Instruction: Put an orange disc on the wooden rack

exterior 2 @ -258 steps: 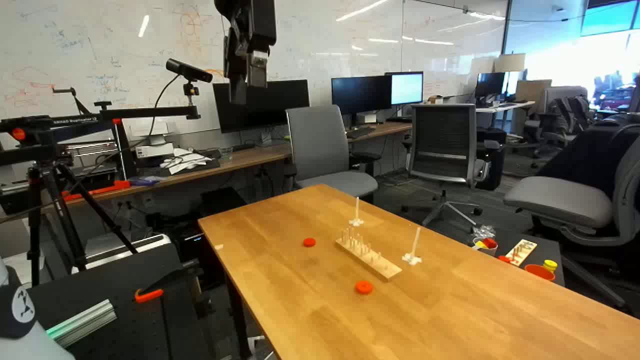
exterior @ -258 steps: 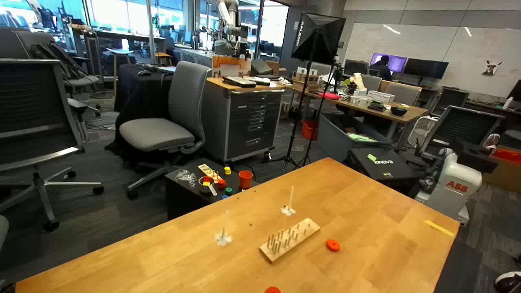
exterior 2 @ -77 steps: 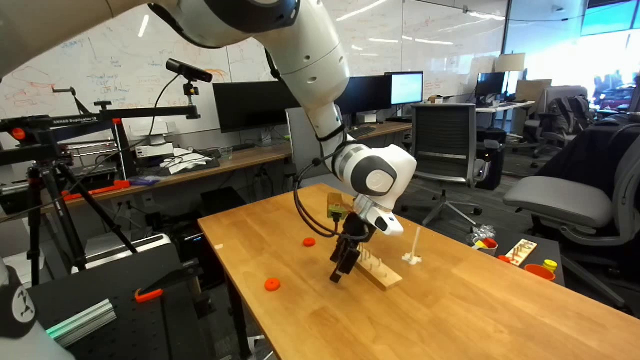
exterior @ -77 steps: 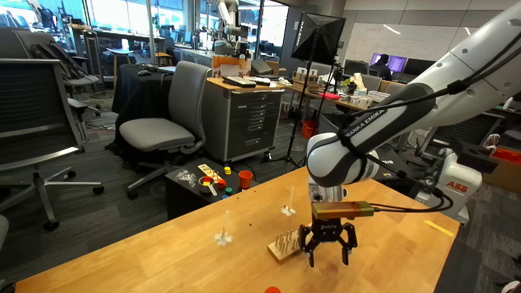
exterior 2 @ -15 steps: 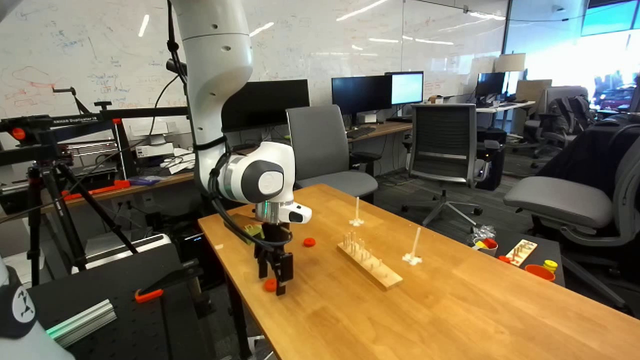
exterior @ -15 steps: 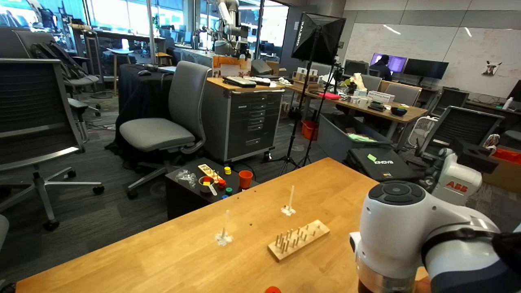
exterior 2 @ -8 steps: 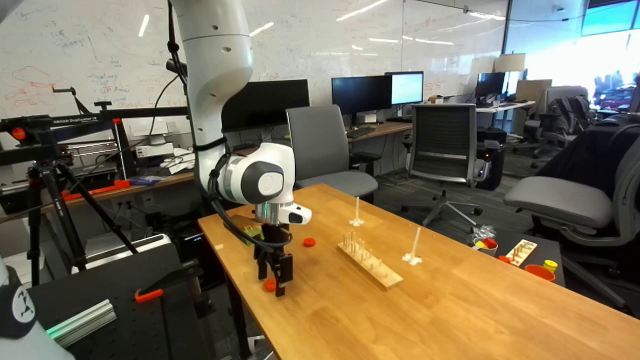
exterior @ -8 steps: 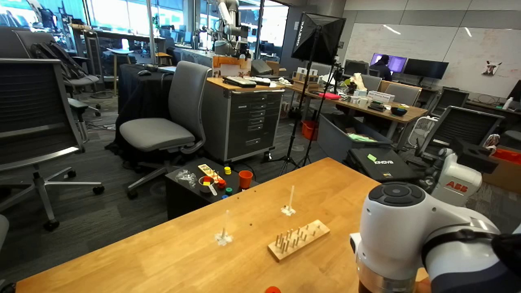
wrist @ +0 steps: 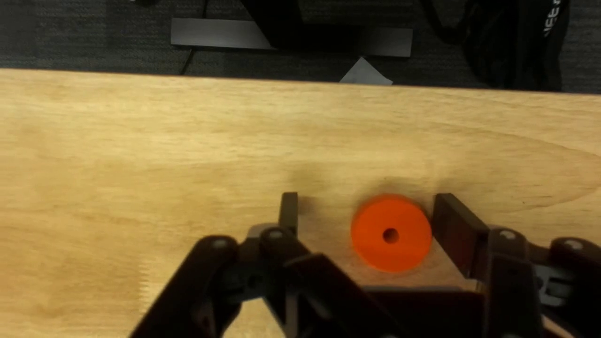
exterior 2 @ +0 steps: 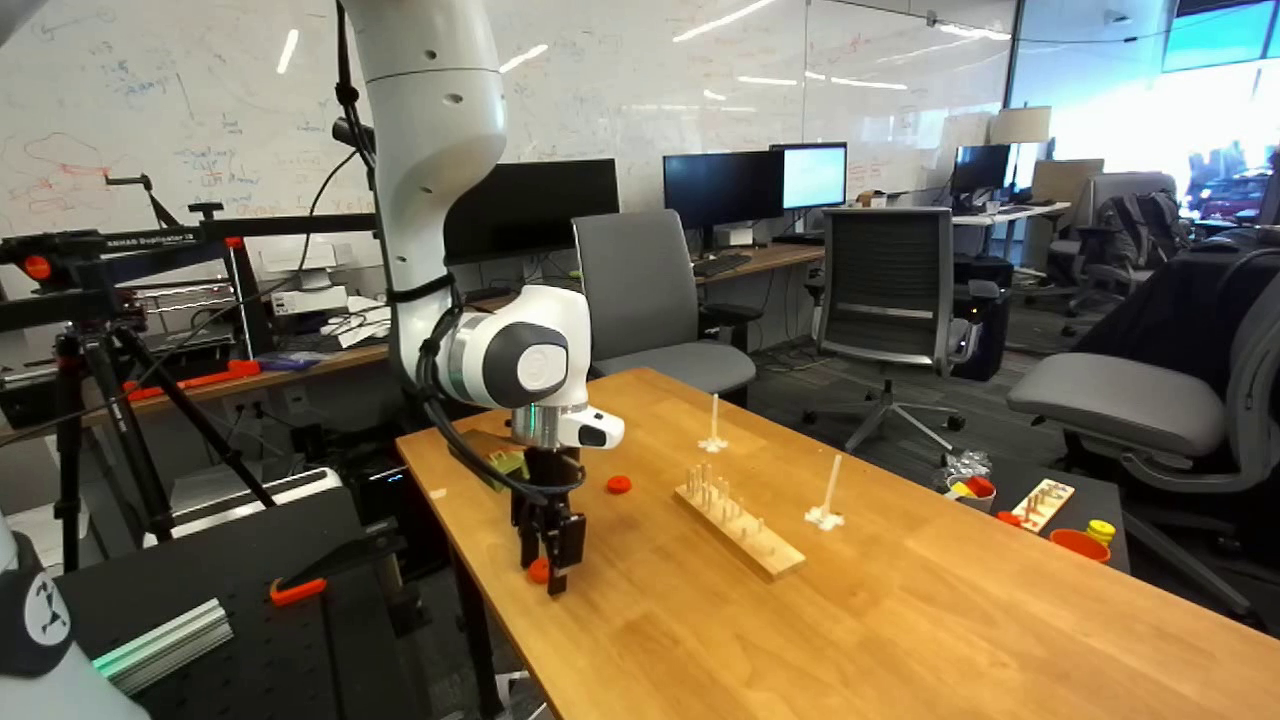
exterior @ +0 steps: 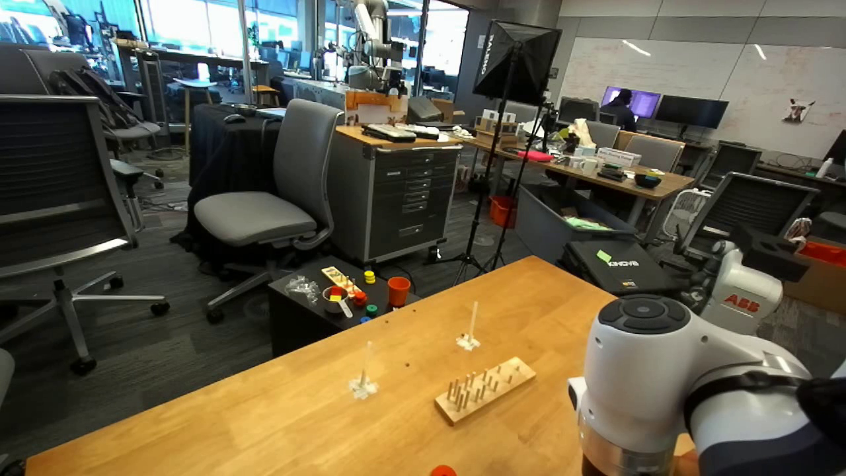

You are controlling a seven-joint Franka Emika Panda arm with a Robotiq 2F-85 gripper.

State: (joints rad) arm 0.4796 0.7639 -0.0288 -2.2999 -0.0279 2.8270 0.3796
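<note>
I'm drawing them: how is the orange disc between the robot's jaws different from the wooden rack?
The orange disc is round; the wooden rack is long and narrow. The disc is bright orange; the rack is pale wood. The disc has a hole in its middle; the rack has upright pegs. Both lie on the table.

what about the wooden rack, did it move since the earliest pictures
Yes, slightly: in an exterior view the wooden rack sits further to the right of the leftmost pale upright stick than before.

Your ext. views both look down obliquely, sharing table (exterior: 264, 410) & wooden rack (exterior: 486, 391), lower ctr.; wrist view looks down, close.
</note>
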